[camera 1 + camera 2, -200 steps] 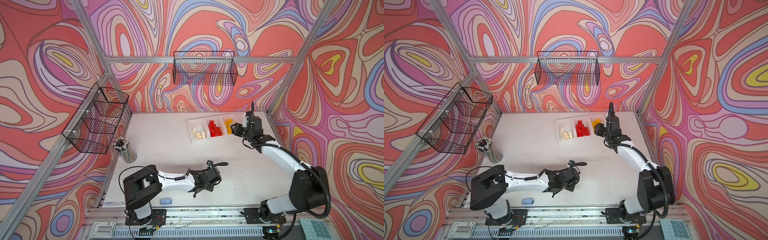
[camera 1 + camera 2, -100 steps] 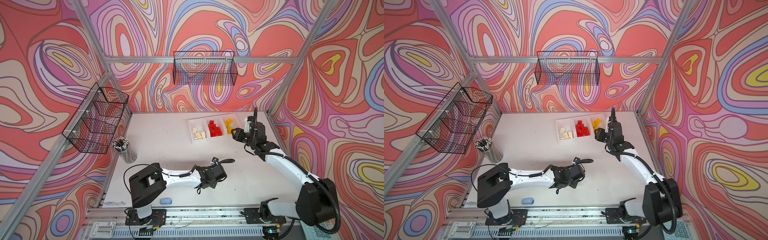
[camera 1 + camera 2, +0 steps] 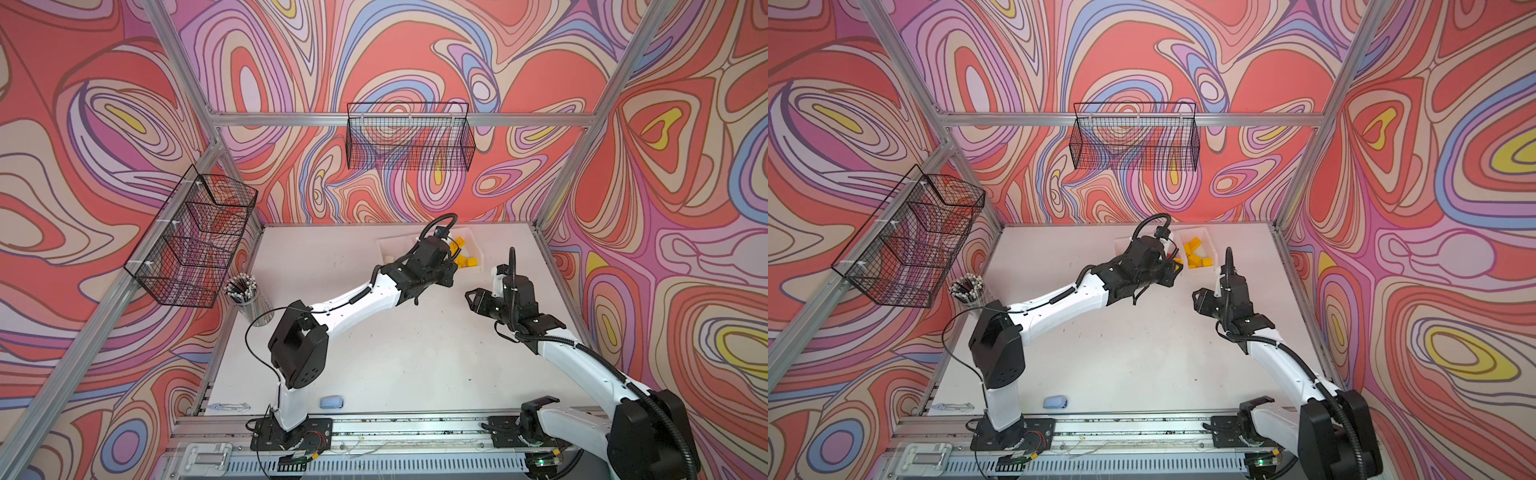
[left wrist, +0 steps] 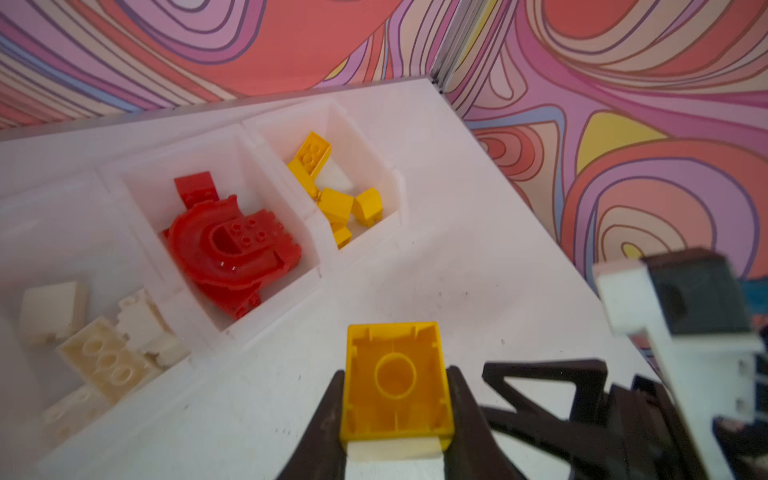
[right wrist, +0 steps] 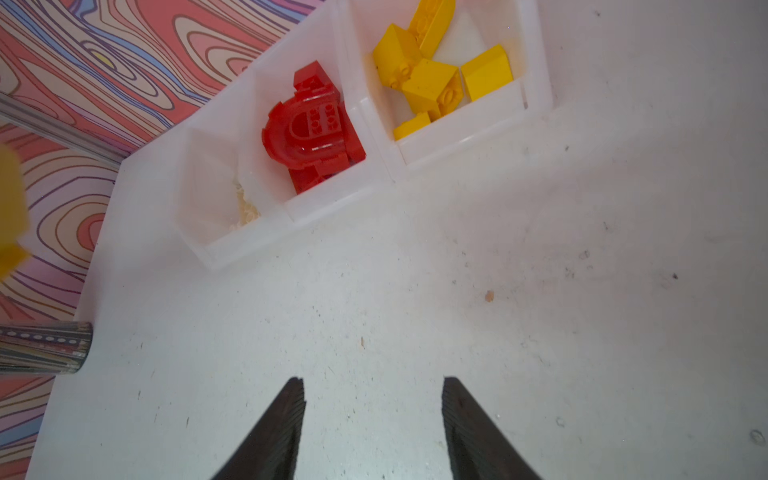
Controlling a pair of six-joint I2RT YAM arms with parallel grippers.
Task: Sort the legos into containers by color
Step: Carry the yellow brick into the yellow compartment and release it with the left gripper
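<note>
Left end effector [image 4: 395, 374] clamped on yellow brick [image 4: 397, 390], hollow underside showing. Yellow-brick bin [image 4: 365, 145] lies just ahead, at the right end of the row. Right end effector [image 5: 372, 380] parted, empty.

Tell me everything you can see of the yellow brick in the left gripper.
The yellow brick is glossy moulded plastic, seen from its hollow underside: thin walls with small ribs and one round tube in the middle. The left gripper is shut on it, one black finger on each of two opposite sides. It hangs over bare table, short of the bin of yellow bricks.
</note>
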